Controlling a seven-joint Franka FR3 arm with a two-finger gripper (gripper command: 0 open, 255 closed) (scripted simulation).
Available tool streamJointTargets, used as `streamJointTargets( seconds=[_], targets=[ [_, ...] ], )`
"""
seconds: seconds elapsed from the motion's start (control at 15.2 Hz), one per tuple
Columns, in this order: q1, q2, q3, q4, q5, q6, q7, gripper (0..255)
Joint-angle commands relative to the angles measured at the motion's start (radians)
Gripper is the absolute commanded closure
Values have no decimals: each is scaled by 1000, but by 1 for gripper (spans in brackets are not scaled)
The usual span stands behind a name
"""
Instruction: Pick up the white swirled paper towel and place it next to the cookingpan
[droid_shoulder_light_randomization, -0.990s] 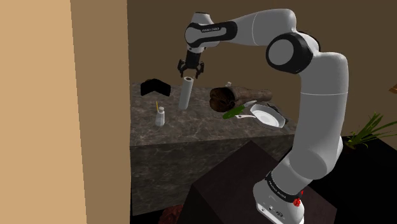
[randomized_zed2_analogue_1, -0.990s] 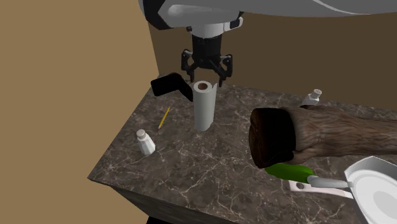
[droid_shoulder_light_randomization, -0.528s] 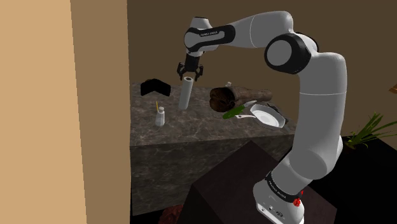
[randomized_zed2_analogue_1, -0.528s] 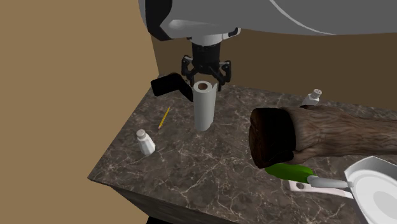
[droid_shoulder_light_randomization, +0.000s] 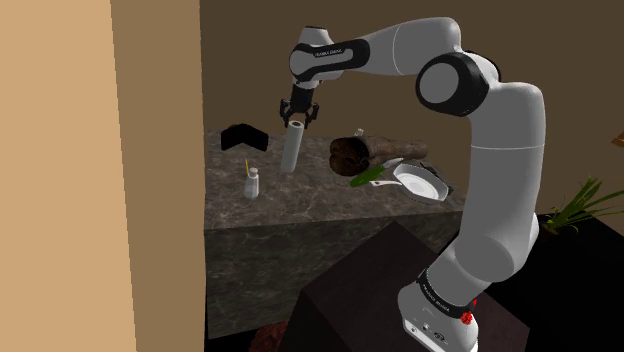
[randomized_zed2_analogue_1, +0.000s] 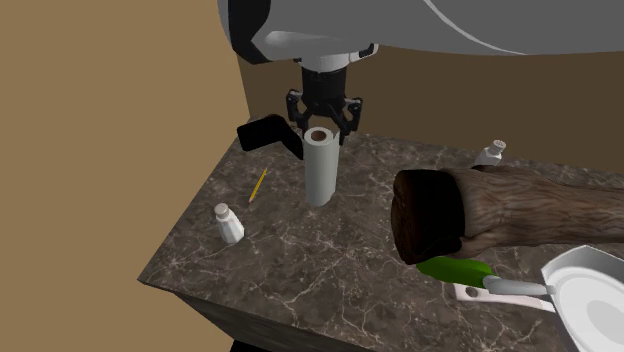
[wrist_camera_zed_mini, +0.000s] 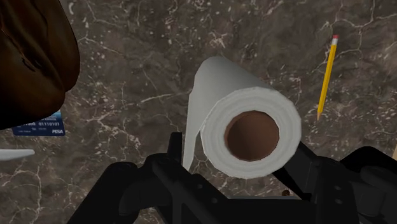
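While the white paper towel roll with a brown cardboard core (randomized_zed2_analogue_1: 320, 170) stands upright on the dark veined marble counter (randomized_zed2_analogue_1: 300, 270), the all-black two-finger gripper (randomized_zed2_analogue_1: 320, 125) points straight down over its upper end. In the wrist view, the fingers (wrist_camera_zed_mini: 313, 175) stand on opposite sides of the roll's top but do not yet clasp it between them. The roll's base rests on the counter surface.

The white round cooking pan with a grey handle (randomized_zed2_analogue_1: 600, 310) sits at the counter's far end, well apart from the roll. A thick brown bark-textured log (randomized_zed2_analogue_1: 480, 215) lies between the two, with a green elongated object (randomized_zed2_analogue_1: 455, 268) just beside the pan handle.

A yellow pencil (randomized_zed2_analogue_1: 258, 185) lies flat near the roll, not touching it. A small white bottle (randomized_zed2_analogue_1: 229, 223) stands nearer the counter edge. A black folded wallet (randomized_zed2_analogue_1: 265, 132) sits behind the roll.
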Motion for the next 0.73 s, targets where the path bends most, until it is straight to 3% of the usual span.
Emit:
streamJointTargets(
  seconds=[0.0, 0.33, 0.66],
  targets=[
    [0, 0, 0, 0, 0, 0, 0, 255],
    [0, 0, 0, 0, 0, 0, 0, 255],
    [0, -18, 0, 39, 0, -57, -2, 255]
  ],
)
